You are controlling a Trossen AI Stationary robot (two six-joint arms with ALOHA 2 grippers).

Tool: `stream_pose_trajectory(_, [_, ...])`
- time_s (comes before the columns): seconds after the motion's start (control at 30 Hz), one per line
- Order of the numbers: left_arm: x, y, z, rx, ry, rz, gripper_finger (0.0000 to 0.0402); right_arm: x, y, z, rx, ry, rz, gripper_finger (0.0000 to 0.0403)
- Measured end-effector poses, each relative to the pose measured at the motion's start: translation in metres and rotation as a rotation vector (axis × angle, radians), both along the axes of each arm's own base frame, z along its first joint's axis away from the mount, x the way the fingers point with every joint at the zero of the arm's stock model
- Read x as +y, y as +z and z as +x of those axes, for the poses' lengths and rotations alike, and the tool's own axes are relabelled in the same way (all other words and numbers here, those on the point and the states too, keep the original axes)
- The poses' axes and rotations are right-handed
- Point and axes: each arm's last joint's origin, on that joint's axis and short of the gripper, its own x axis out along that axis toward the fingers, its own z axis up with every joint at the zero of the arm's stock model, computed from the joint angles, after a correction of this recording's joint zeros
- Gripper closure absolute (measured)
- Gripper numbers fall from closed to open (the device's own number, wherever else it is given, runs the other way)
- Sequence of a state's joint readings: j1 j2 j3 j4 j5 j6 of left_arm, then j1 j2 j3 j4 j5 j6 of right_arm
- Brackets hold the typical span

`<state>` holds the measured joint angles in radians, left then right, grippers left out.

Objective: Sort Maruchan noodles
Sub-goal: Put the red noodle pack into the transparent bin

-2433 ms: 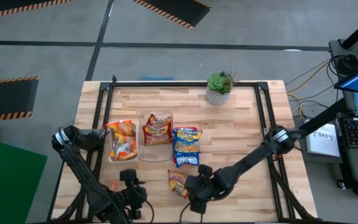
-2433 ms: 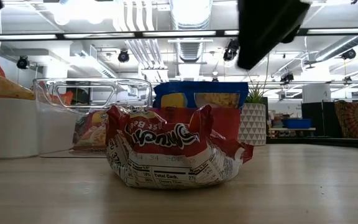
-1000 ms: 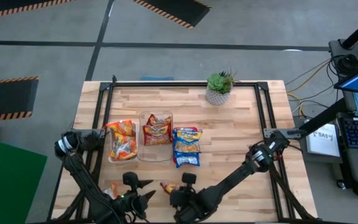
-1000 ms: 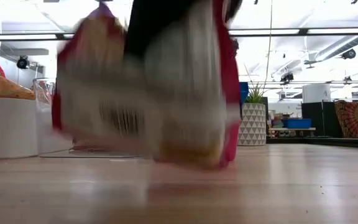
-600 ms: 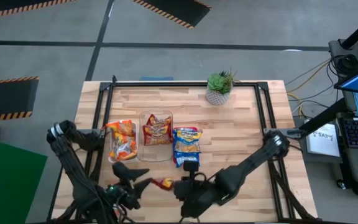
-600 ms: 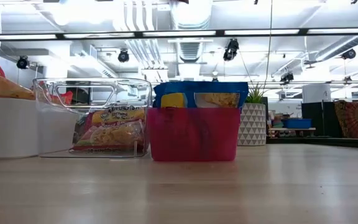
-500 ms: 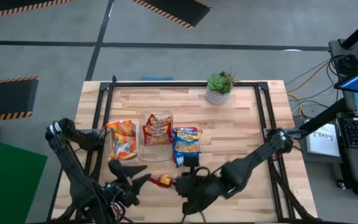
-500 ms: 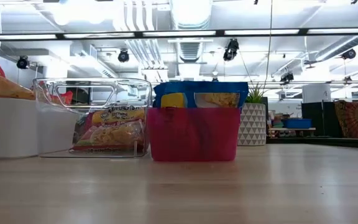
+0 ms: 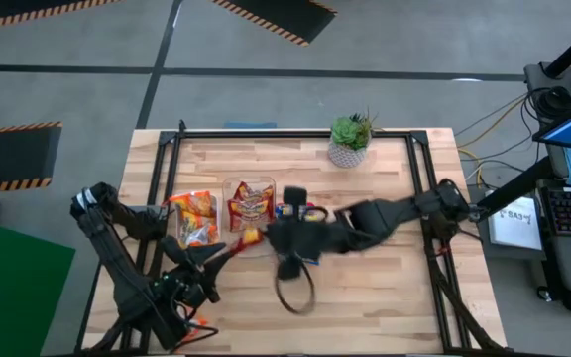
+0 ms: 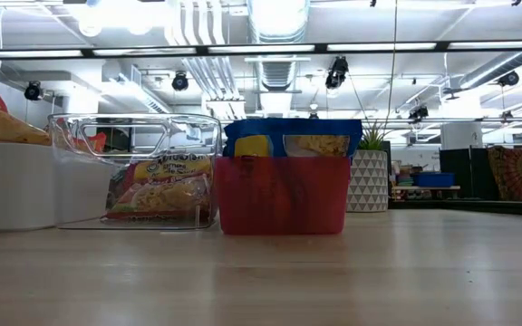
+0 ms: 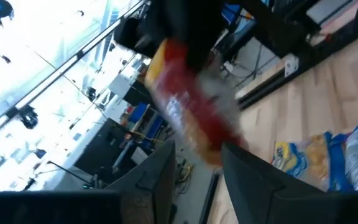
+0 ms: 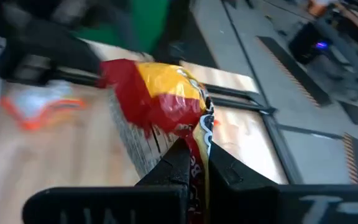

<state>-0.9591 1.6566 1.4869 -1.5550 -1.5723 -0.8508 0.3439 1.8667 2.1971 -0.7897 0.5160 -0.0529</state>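
Just beyond the right gripper [image 9: 249,236] sit three trays: a white one [image 10: 12,186] with orange packets [image 9: 195,219], a clear one [image 10: 134,172] with red packets [image 9: 253,207], a red one [image 10: 284,195] with blue packets [image 10: 293,140]. That gripper is clenched on a crumpled red-and-yellow packet [image 12: 160,102], aloft near the clear tray's front edge. The left gripper [image 9: 221,260], just beside it, has fingers parted around nothing; bare table [image 9: 385,297] lies to the right.
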Motion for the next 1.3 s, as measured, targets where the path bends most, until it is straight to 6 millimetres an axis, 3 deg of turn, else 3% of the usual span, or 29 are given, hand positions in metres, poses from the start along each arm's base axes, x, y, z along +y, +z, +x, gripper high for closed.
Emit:
stream_pose_trajectory(0.17, [0.005,-0.011,-0.001,0.040,0.007,0.056,0.0290,-0.040,-0.026,0.028,0.070,-0.097,-0.030,0.0394])
stream_pose_trajectory(0.3, [0.007,-0.008,-0.003,0.049,0.007,0.069,0.0290,-0.065,-0.050,0.047,0.144,-0.125,-0.016,0.0394])
stream_pose_trajectory(0.53, [0.023,0.001,-0.006,0.000,0.032,-0.001,0.0290,-0.096,-0.094,0.077,0.217,-0.189,0.000,0.0394])
stream_pose_trajectory(0.7, [0.034,-0.004,-0.008,-0.005,0.052,-0.007,0.0290,-0.114,-0.130,0.095,0.279,-0.279,-0.051,0.0394])
stream_pose_trajectory(0.93, [0.048,-0.012,-0.013,-0.008,0.071,-0.014,0.0290,-0.116,-0.162,0.106,0.343,-0.294,-0.073,0.0394])
stream_pose_trajectory(1.13, [0.051,-0.011,-0.012,-0.016,0.081,-0.025,0.0290,-0.110,-0.165,0.107,0.351,-0.247,-0.042,0.0392])
stream_pose_trajectory(1.3, [0.051,-0.011,-0.012,-0.016,0.085,-0.025,0.0290,-0.096,-0.162,0.106,0.346,-0.213,-0.041,0.0362])
